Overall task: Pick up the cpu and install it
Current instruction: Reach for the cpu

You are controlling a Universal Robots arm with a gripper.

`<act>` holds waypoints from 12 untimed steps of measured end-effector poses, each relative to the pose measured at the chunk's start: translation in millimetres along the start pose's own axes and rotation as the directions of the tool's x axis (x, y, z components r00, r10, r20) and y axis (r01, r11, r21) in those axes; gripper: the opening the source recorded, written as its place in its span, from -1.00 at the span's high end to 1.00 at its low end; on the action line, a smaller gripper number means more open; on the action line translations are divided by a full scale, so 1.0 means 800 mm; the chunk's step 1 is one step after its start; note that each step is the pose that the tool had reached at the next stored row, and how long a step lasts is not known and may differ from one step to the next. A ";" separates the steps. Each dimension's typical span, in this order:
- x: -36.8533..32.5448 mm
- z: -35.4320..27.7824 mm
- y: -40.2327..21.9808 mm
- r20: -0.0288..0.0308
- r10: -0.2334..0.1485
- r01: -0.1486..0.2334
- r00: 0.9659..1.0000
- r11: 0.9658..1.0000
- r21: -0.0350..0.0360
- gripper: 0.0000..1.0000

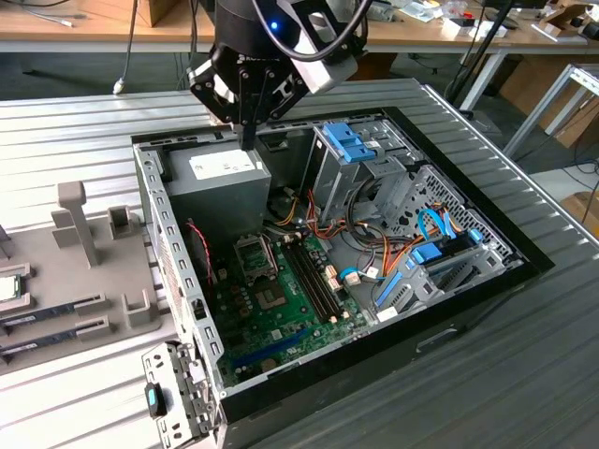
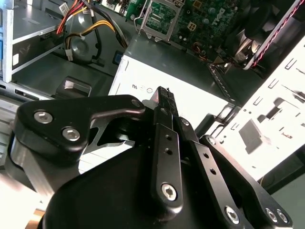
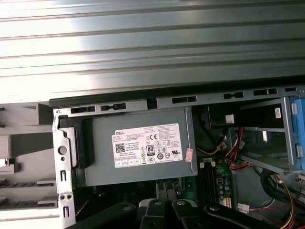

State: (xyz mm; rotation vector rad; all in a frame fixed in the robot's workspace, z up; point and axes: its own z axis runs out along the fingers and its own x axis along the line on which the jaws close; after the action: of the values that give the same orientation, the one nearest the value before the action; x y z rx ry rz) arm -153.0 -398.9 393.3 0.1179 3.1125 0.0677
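1 gripper (image 1: 249, 136) hung above power supply (image 1: 225, 173) inside open computer case (image 1: 154, 201), fingers pressed together, nothing between them. Cpu (image 1: 7, 286) lay on grey tray (image 1: 94, 281) at exterior view's left, outside case, well apart from gripper.

My pincer (image 2: 164, 94) hangs with its fingers pressed together just above the grey power supply (image 2: 181, 57) and its white label (image 2: 200, 102). Past that I see the metal socket (image 2: 159, 19) on the green board (image 2: 205, 24), with coloured cables (image 2: 81, 24) beside it.
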 end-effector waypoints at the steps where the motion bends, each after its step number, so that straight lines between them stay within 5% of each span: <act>1: 0.0009 -0.0001 -0.0001 0.000 0.000 0.000 1.000 1.000 0.000 0.79; 12: 0.0070 -0.0002 -0.0005 0.000 0.000 0.000 1.000 1.000 0.000 0.79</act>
State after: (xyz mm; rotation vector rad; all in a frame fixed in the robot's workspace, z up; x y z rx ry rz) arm -158.6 -398.9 393.3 0.1180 3.1125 0.0677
